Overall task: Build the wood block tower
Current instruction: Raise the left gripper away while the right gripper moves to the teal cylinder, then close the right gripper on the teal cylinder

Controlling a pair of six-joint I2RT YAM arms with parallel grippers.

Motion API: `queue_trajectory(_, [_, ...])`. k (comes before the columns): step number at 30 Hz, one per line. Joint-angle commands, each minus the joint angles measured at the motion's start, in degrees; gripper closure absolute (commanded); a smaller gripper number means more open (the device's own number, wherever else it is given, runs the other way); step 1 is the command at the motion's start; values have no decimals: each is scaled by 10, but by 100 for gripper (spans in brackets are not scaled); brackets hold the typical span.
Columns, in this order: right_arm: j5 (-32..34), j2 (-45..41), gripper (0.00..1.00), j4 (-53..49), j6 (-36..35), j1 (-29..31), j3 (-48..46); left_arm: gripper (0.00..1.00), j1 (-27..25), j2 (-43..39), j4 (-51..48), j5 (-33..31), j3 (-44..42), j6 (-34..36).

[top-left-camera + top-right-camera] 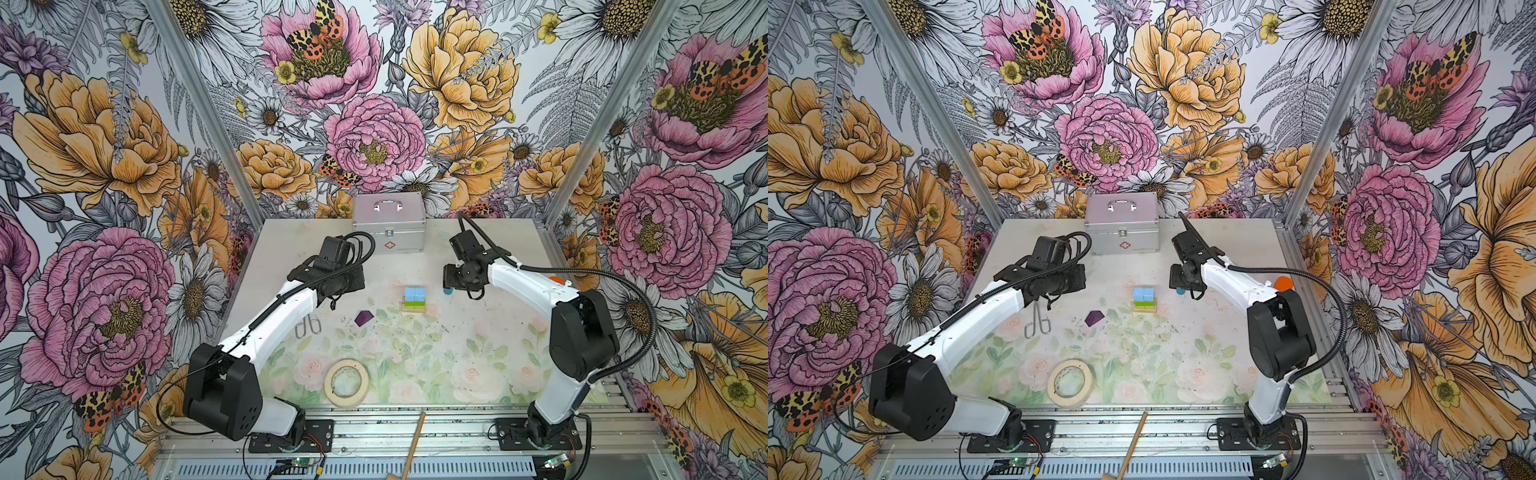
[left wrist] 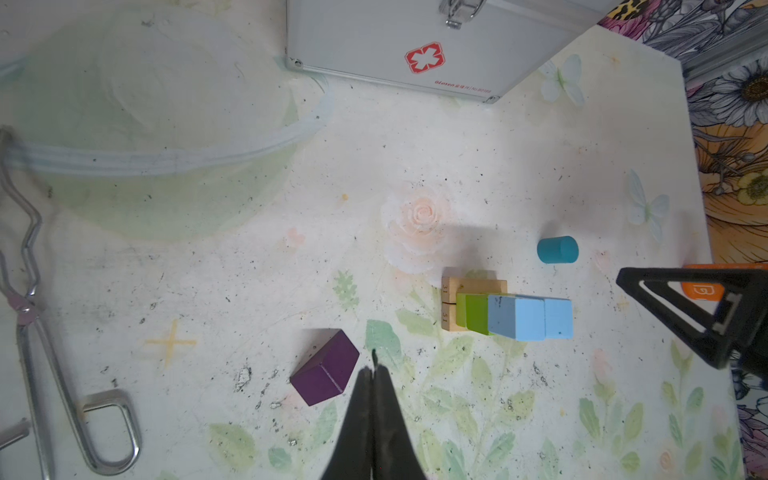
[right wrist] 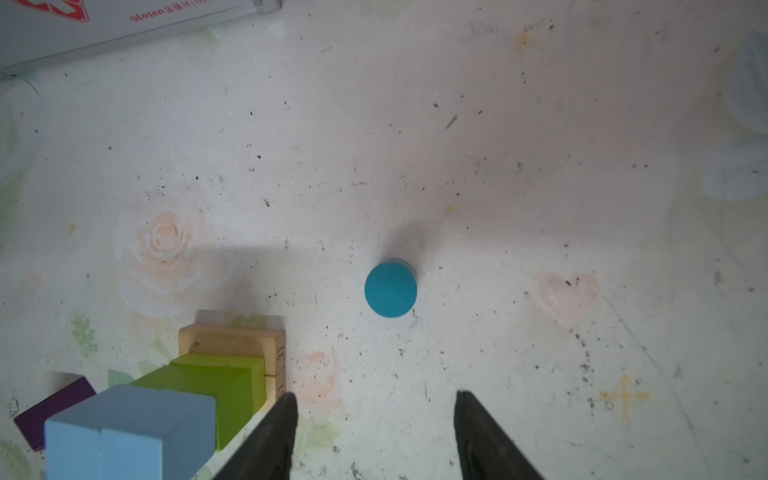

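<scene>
Right claw [image 3: 376, 397] hangs over the worktop [image 3: 540, 166] with jaws wide and empty. Straight ahead, in line with its gap, the teal cylinder [image 3: 390, 289] stands on end, apart from everything. Close beside one finger rises the tower [image 3: 216, 386]: tan bars, green blocks, blue cubes on top. Left claw [image 2: 374, 374], jaws pressed together and empty, sits next to the purple roof block [image 2: 326, 368]. The cylinder looks light, hard and smooth, so pinch its round sides squarely at mid-height or it may slip out.

Tower [image 1: 415, 300] three layers; teal cylinder [image 3: 390, 289], purple block [image 2: 325, 367] loose.
</scene>
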Motion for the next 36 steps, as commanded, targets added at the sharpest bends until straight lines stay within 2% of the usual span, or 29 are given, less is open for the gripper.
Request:
queue_trajectory(1, [25,39,38,-32,-30,-3,47,99,12,-20,0,-16,-15,16])
queue_trajectory(16, [37,154,38,-50,-39,-9,120,98,25,-16,0,-13,-23,20])
queue_trajectory(21, [38,166,49,-50,-40,-13,130,98,27,-14,0,-12,-22,20])
queue_trajectory(26, [33,175,55,-50,-42,-15,138,98,27,-10,0,-10,-21,19])
queue_trajectory(32, [22,185,57,-50,-41,-17,143,98,27,-9,0,-7,-19,19])
queue_trajectory(36, [19,187,61,-50,-40,-17,142,98,27,-8,0,-7,-19,19])
